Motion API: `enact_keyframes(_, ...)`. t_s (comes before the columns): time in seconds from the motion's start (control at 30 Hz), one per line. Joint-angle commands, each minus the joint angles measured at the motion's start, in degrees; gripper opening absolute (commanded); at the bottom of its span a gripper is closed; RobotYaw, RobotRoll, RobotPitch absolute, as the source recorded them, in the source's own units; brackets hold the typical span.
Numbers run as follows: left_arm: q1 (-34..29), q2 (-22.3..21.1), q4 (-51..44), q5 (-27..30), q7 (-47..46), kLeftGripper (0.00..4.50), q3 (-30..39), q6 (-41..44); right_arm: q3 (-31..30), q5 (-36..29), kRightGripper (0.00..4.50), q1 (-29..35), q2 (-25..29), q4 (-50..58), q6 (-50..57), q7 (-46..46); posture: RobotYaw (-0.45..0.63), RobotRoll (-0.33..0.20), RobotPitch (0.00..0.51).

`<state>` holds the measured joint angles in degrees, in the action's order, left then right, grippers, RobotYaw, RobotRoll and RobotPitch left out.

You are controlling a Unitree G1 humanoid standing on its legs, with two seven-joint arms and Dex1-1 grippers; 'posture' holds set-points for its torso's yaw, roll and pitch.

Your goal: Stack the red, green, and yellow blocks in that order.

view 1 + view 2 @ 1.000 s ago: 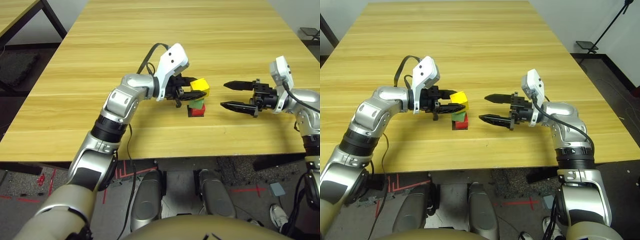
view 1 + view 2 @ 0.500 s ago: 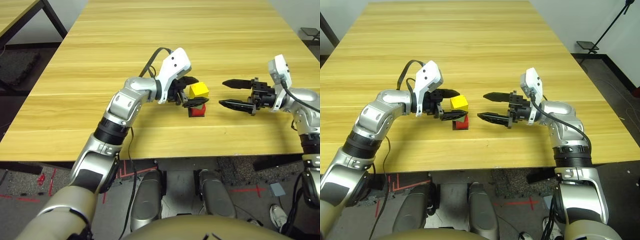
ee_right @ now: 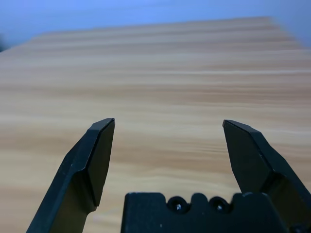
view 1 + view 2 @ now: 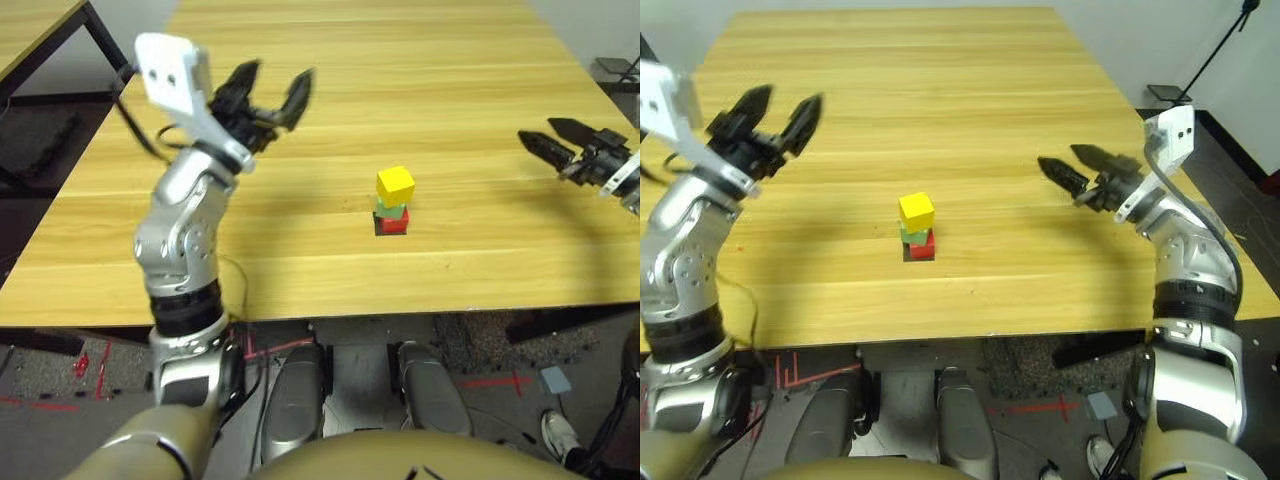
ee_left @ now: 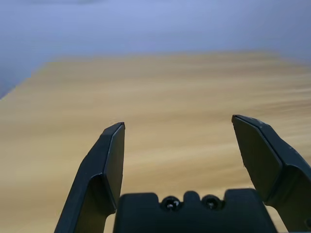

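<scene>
Stack stands near the front-middle of the wooden table (image 4: pixel 300 60): red block (image 4: pixel 394 223) on the bottom, green block (image 4: pixel 391 209) on it, yellow block (image 4: pixel 396 184) on top. The yellow one sits turned a little and slightly off the green's footprint.

Left gripper (image 4: pixel 270 88) raised well clear, fingers spread, holding nothing. Right gripper (image 4: pixel 1077 168) off to the side, also spread and empty.

Order looks right; task appears done. Risks: the skewed top block sliding off if the table is jolted, or either arm sweeping through the tower on a low return path.
</scene>
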<state>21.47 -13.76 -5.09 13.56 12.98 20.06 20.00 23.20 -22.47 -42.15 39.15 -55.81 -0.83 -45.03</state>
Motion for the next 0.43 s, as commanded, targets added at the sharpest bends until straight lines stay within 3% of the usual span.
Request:
enact_keyframes(0.03, -1.3, 1.4, 5.7, -2.0, -2.7, 4.49, 0.3, -10.0, 1.1, 2.2, 4.5, 0.2, -0.5, -9.2, -9.1, 3.7, 0.17, -0.124, 0.111)
enact_keyframes(0.2, -2.1, 1.1, 12.8, -4.3, -3.0, 4.49, -1.2, -19.3, 1.5, 3.0, 4.5, 0.9, -1.0, -14.6, -14.6, 6.5, 0.16, -0.132, 0.125)
enact_keyframes(0.43, -3.3, 2.2, 15.0, -5.0, -5.5, 4.49, -2.4, -23.3, 1.5, 2.8, 4.5, 2.5, -1.0, -15.8, -15.2, 6.3, 0.18, -0.153, 0.131)
